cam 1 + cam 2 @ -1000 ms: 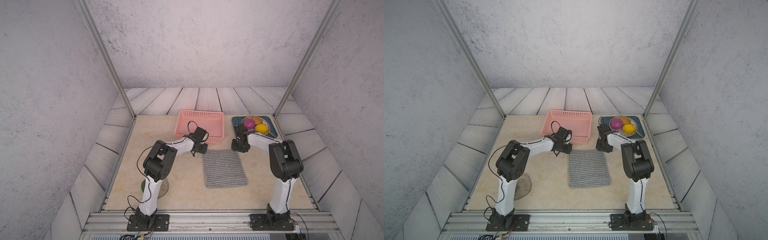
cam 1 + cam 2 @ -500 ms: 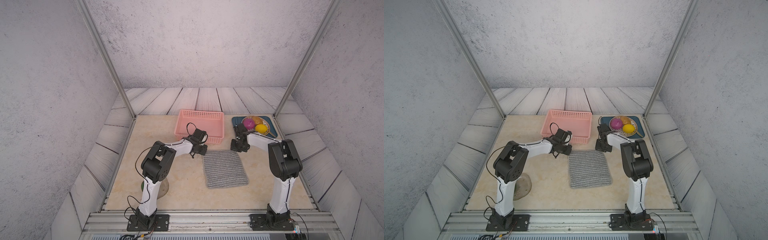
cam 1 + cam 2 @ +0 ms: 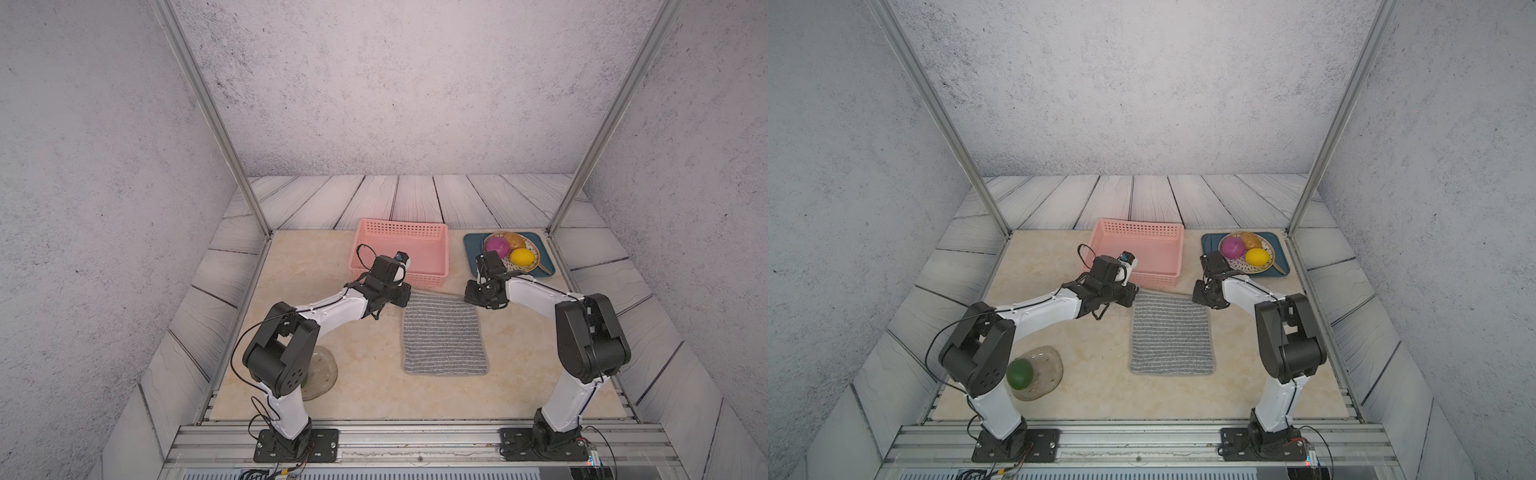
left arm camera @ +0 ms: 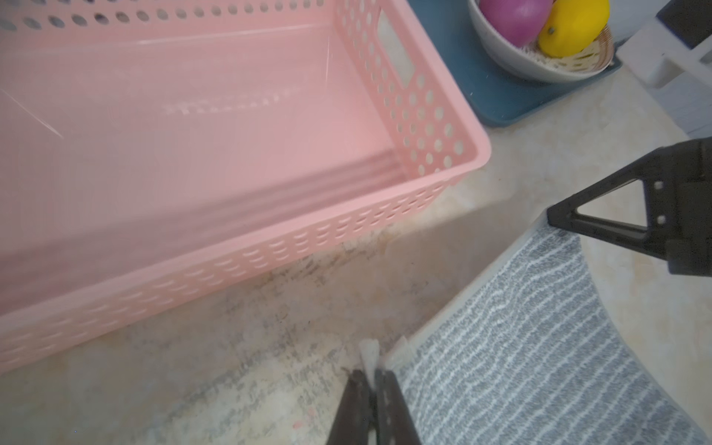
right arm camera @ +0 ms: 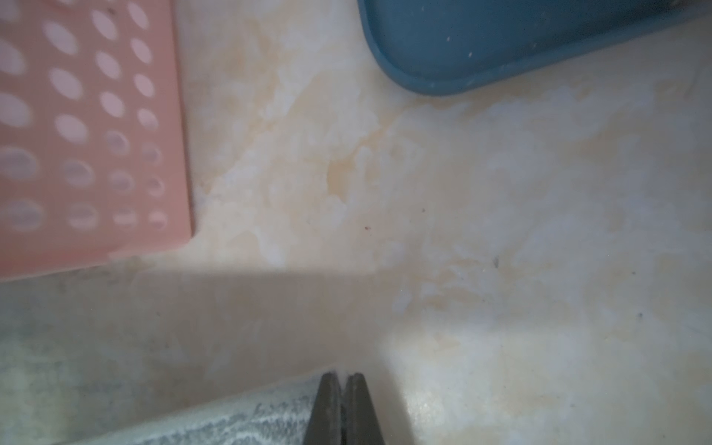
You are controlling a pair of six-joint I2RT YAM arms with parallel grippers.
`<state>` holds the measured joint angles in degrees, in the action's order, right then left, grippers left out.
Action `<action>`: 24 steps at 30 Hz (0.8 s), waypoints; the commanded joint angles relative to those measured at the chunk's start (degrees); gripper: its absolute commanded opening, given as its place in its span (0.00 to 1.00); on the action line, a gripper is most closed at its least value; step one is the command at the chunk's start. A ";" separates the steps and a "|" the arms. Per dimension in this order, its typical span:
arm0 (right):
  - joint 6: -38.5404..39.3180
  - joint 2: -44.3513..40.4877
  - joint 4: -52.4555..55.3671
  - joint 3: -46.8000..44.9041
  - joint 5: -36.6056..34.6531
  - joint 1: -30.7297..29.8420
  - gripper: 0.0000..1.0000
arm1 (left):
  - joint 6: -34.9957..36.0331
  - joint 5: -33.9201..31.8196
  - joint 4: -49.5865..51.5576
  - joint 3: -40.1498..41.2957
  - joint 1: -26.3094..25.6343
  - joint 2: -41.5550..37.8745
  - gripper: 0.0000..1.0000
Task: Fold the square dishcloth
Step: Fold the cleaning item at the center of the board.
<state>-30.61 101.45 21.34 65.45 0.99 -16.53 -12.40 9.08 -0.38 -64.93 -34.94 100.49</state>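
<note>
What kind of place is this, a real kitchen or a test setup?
Probably a robot lab test cell, not a kitchen: aluminium frame posts, two arms bolted to a metal rail, and props such as the pink basket and fruit bowl on a tabletop.

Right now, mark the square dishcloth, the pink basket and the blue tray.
square dishcloth (image 3: 442, 336), in a top view, middle of the striped face.
pink basket (image 3: 428, 279), in a top view, near perforated wall.
blue tray (image 3: 1211, 242), in a top view, bare far corner.

No legible text anywhere.
</note>
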 commanded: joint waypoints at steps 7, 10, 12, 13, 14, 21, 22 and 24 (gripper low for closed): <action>-1.00 -5.70 -4.90 -2.71 -1.22 0.18 0.00 | 0.13 -0.72 -3.71 1.61 0.21 -3.24 0.00; -0.62 -5.45 -4.13 -1.55 -2.22 0.18 0.00 | 0.39 -0.77 -3.69 0.96 0.59 -3.30 0.00; -0.38 -5.05 -3.69 -0.77 -2.60 0.13 0.00 | 0.45 -0.44 -3.74 0.57 0.89 -3.28 0.00; -0.29 -4.99 -3.67 -0.57 -2.77 0.14 0.00 | 0.45 -0.34 -3.79 0.43 1.03 -3.27 0.00; -0.28 -5.03 -3.72 -0.46 -2.95 0.17 0.00 | 0.57 -0.21 -4.02 0.30 1.16 -3.20 0.00; 1.26 -3.50 -1.57 4.31 -4.62 0.16 0.00 | 1.01 0.78 -3.74 -2.80 3.35 -1.26 0.00; 1.49 -3.18 -1.22 5.28 -4.87 0.25 0.00 | 1.04 1.46 -3.76 -3.57 3.89 -0.78 0.00; 1.68 -2.66 -0.56 6.63 -5.03 0.27 0.00 | 1.09 2.11 -3.47 -4.54 4.46 -0.12 0.00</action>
<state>-30.00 97.43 18.59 69.73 -1.58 -16.53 -11.97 10.35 -3.33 -67.13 -31.77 99.29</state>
